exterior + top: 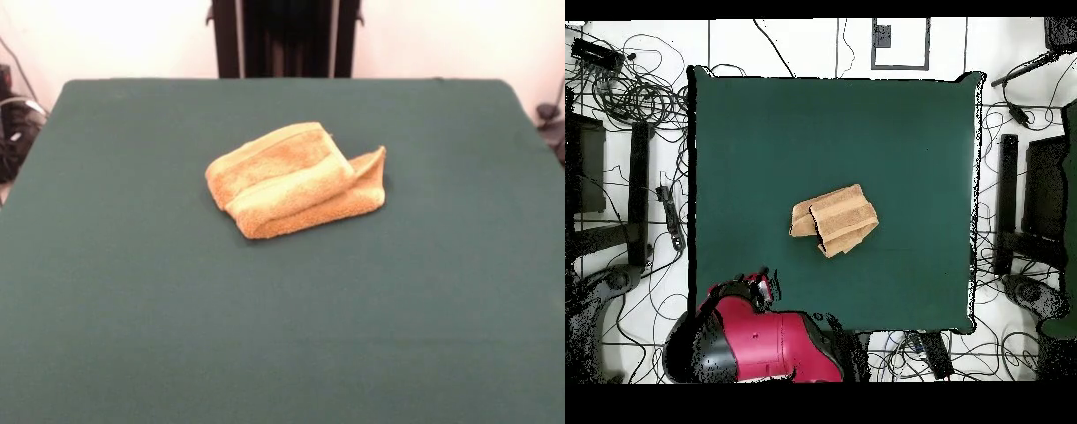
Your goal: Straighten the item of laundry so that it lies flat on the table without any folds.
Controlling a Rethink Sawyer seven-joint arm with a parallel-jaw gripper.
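Note:
The item of laundry (291,181) is an orange-tan towel lying folded over itself in several layers near the middle of the table (282,336). One rolled fold runs along its near side, and a corner sticks up at its right end. In the overhead view the towel (833,220) is a crumpled, doubled-up patch on the green table (895,130). The red arm (760,345) is drawn back at the table's bottom-left edge. Its gripper (757,287) sits just over that edge, well apart from the towel. No part of the arm shows in the front view.
Green cloth surrounds the towel on all sides. Black cables (635,90), stands and equipment (1045,200) crowd the floor around the table. A dark pedestal (284,37) stands behind the far edge.

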